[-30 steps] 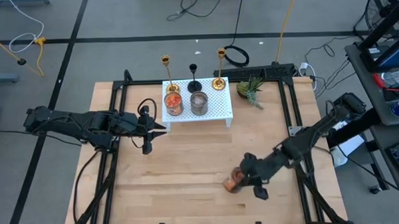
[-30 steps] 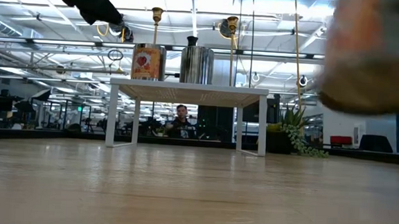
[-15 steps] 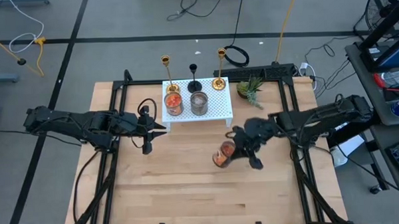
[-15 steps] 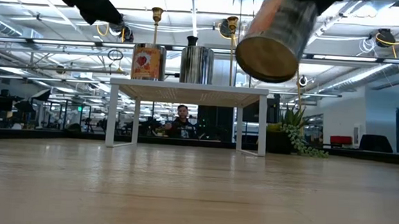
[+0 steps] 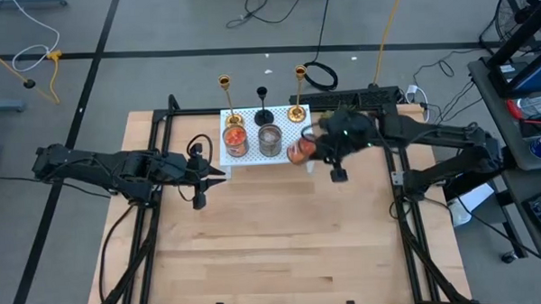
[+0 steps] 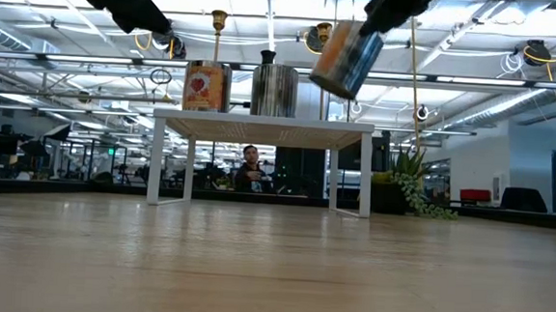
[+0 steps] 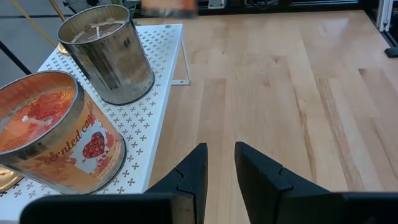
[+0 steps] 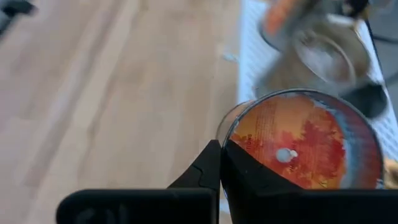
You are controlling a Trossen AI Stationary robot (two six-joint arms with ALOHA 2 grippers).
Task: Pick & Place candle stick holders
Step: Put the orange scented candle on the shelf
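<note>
Two brass candle stick holders [image 5: 226,104] [image 5: 297,97] and a shorter black one [image 5: 264,109] stand on their round bases along the far edge of a white perforated shelf [image 5: 253,158]. My right gripper [image 5: 312,149] is shut on an orange candle jar [image 5: 298,152] above the shelf's right end. The jar also shows in the low view [image 6: 346,57]. My left gripper [image 5: 219,172] hovers at the shelf's left end, fingers a little apart and empty [image 7: 221,165]. My right gripper pinches the orange jar's wall at its rim [image 8: 227,138], one finger inside [image 8: 249,174] and one outside. The fingers come from the table's right side. The jar is lifted clear and hangs tilted, higher than the shelf top.
An orange candle jar [image 5: 236,140] and a silver one [image 5: 269,139] stand on the shelf. A small green plant [image 5: 340,122] stands to the right of the shelf. Bare wooden tabletop lies in front of it. A person [image 6: 248,169] shows far behind the table.
My right gripper has carried the orange jar from the table's near right toward the far edge and up, to the shelf's right end. The jar stays clear of the table and tilted.
</note>
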